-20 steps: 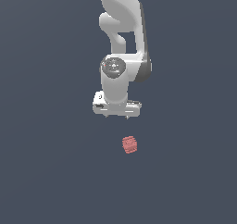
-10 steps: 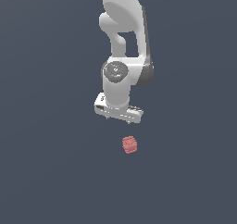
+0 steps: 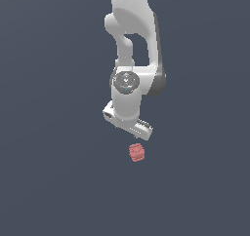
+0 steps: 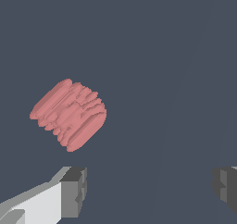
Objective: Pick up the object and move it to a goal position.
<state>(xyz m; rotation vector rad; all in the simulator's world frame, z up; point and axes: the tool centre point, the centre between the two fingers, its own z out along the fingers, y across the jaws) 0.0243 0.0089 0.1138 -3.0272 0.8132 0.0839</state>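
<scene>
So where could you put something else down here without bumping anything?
Nearly anywhere. The dark floor is bare to the exterior view's left and right of the small red lump, and in front of it. The only crowded spot is just above the lump, where the open hand hangs.

We see the object (image 3: 137, 152), small and salmon-red.
It is a barrel-shaped lump with a ridged, bumpy surface (image 4: 69, 113). It lies alone on the dark grey floor, tilted in the wrist view, and nothing touches it.
</scene>
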